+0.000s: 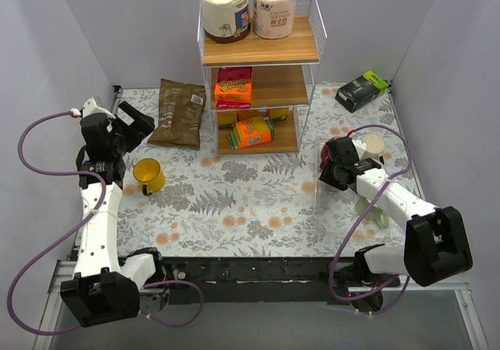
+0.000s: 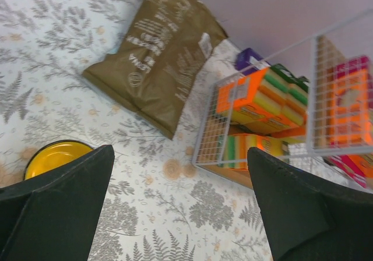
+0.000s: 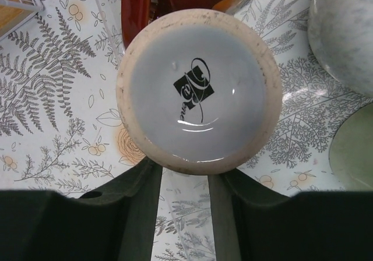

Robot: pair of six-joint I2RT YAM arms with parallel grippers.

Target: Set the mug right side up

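**Task state in three views.** The mug (image 3: 198, 89) is shown inverted at the right side of the patterned table (image 1: 258, 209). Its glazed base, with a dark printed mark, is turned up toward the right wrist camera. The turning is therefore judged not yet done.

The right gripper (image 3: 185, 173) is placed at the mug's near edge, with its jaws set at a gap narrower than the mug body. Whether a handle or anything else is pinched between them cannot be told, since that part is hidden beneath the base.

The left gripper (image 2: 179, 156) is held spread wide and empty above the table. It is near a yellow cup (image 2: 55, 156) that stands mouth up.

By judgement, a secure hold, a lift, a half rotation and a set-down on the base are left to do.

The printed base and the narrow jaw gap are given only by the right wrist view; in the top view the mug is almost wholly hidden by the gripper. The mug's position right of the wire shelf (image 1: 262, 76), well apart from the left arm, is given only by the top view. The brown bag (image 2: 157, 57) is shown closely only by the left wrist view.
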